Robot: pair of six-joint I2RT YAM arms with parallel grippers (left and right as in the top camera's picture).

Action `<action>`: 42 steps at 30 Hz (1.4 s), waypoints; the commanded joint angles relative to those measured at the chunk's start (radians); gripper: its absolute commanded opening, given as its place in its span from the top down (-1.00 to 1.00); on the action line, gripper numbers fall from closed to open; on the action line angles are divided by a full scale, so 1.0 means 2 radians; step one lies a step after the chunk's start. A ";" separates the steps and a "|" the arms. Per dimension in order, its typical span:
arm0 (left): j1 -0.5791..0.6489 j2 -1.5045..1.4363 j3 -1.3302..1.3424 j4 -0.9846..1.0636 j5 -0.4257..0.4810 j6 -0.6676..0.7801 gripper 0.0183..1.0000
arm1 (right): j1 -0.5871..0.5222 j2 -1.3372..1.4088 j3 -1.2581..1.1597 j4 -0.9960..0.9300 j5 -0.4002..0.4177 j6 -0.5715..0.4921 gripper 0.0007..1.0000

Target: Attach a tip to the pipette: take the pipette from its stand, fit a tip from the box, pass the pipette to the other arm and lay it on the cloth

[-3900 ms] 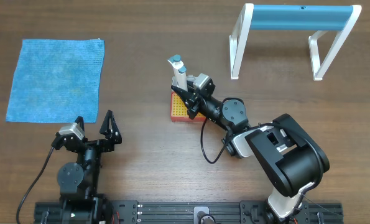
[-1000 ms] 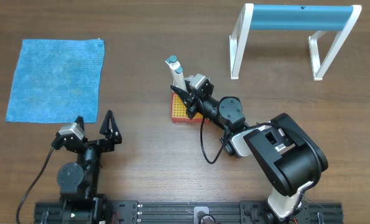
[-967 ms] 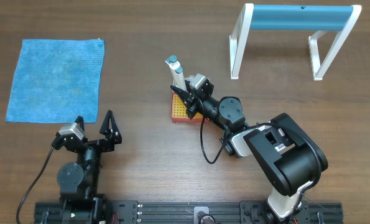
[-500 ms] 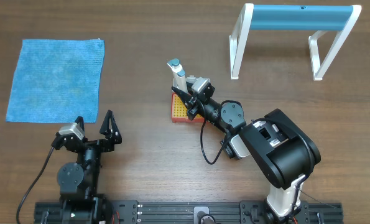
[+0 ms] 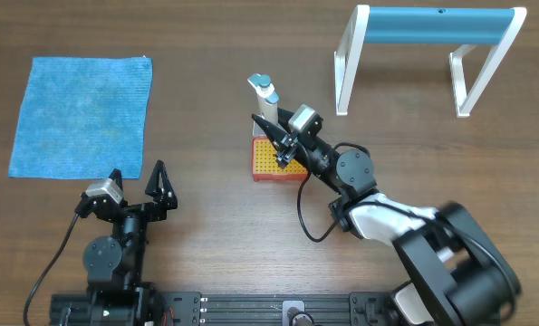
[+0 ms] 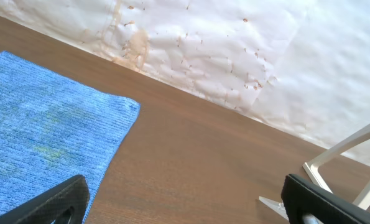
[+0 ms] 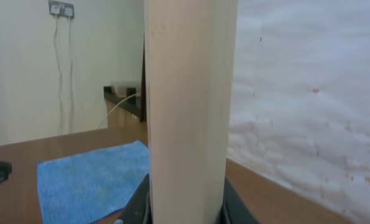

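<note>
A: At ten o'clock the blue square cloth [image 5: 81,116] lies bare. The left tool [image 5: 137,172], down at seven, gapes wide and idle.
B: Centre now! The right tool [image 5: 283,140] clamps the white, blue-capped pipette [image 5: 265,98] over the red-and-yellow tip box [image 5: 269,163]. It's just risen, arm swinging! The tip is hidden; I'd say handover next.

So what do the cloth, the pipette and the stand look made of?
Cloth: blue fabric, probably microfibre, matte with a fine ribbed weave.
Pipette: likely plastic, with a smooth cream body.
Stand: white frame with a blue bar, smooth; could be plastic or painted metal, can't tell.
</note>
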 commanded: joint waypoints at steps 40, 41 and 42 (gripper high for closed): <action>0.002 0.151 0.095 0.229 0.456 -0.506 -1.00 | 0.000 -0.209 0.213 -0.723 -0.220 0.270 0.84; 0.002 0.191 0.115 0.254 0.469 -0.487 -1.00 | 0.000 -0.209 0.213 -0.723 -0.227 0.280 0.84; 0.002 0.225 0.132 0.276 0.482 -0.470 -1.00 | 0.000 -0.209 0.213 -0.723 -0.231 0.285 0.84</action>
